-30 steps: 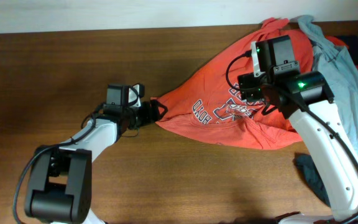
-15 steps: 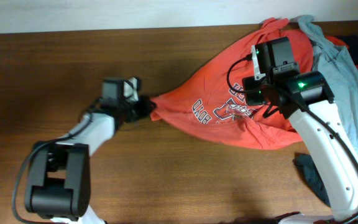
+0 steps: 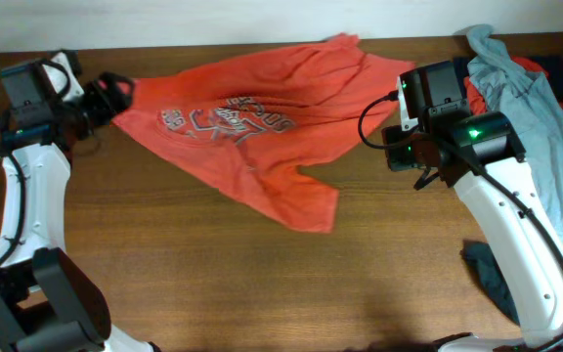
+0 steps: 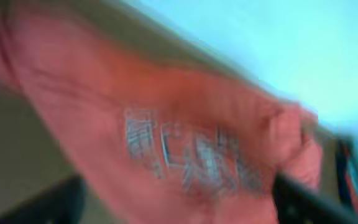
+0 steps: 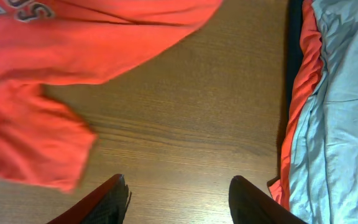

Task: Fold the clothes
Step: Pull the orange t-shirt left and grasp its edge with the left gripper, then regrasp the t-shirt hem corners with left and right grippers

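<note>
Where its wrinkled left end bunches to a point, the soft orange-red short-sleeved T-shirt (image 3: 262,127) with white-and-navy chest print has just been released by the left gripper (image 3: 115,94), and lies draped across the far left of the brown wood-grain table (image 3: 213,274). The right gripper (image 5: 178,185) hovers over bare wood with its fingers spread, beside a crumpled light grey-blue garment (image 5: 347,112) at the far right.
</note>
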